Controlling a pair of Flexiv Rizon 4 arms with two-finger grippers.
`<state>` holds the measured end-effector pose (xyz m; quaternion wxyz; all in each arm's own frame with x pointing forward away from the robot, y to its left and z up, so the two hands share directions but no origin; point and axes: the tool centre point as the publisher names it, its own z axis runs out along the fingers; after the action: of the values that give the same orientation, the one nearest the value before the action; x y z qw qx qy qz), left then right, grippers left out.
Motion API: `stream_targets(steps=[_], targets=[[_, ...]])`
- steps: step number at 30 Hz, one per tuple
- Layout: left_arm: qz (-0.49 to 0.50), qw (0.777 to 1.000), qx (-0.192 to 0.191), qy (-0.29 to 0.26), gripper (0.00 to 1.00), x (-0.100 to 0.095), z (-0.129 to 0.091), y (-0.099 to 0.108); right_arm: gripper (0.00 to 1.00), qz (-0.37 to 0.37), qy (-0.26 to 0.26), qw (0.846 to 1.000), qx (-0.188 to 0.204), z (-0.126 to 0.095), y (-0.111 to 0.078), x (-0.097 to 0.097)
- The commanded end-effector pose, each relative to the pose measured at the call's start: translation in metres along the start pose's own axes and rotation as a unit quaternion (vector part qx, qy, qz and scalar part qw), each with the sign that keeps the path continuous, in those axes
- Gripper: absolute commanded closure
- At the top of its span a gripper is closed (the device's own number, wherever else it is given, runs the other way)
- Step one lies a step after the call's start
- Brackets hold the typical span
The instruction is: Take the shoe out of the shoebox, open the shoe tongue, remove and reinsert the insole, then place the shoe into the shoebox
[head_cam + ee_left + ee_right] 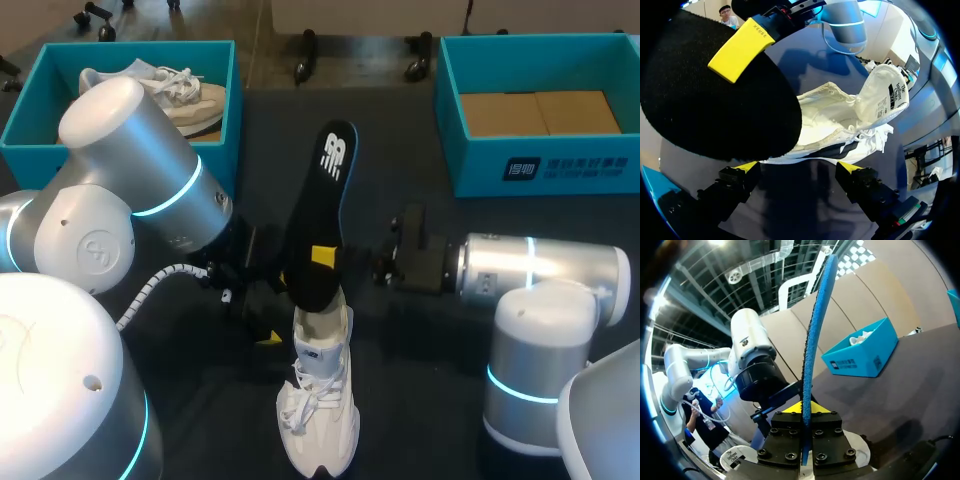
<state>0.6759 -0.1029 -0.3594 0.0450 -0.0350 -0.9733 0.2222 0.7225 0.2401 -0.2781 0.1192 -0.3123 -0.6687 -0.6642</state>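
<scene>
A white shoe (318, 410) lies on the dark table near the front, toe towards the front edge. A black insole (322, 200) stands upright over its opening, lower end at the shoe's collar. My right gripper (322, 258) is shut on the insole near that end. In the right wrist view the insole's blue edge (815, 335) rises from between the shut right gripper (806, 410). My left gripper (272, 310) stands open just left of the shoe. In the left wrist view the left gripper (799, 167) is open facing the shoe's (840, 120) side, the insole (715, 100) close above it.
A teal box (30, 100) at the back left holds another white shoe (170, 90). A second teal box (470, 160) at the back right shows only its cardboard floor. Both arms crowd the middle of the table.
</scene>
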Motion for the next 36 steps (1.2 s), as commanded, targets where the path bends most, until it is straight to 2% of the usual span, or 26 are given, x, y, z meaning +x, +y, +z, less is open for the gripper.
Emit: stream_targets(steps=[1,11,36], targets=[[0.000,1.000,-0.001,-0.001,0.00,0.001,0.001,0.000,1.00,-0.004,0.000,1.000,0.005,0.003,0.000,0.002],[0.000,1.000,-0.001,-0.001,0.00,0.001,0.001,0.000,1.00,-0.011,0.002,1.000,0.007,-0.002,-0.009,-0.006],[0.000,1.000,-0.001,-0.001,0.00,0.001,0.001,0.000,1.00,-0.025,0.011,1.000,0.005,-0.002,-0.013,-0.007]])
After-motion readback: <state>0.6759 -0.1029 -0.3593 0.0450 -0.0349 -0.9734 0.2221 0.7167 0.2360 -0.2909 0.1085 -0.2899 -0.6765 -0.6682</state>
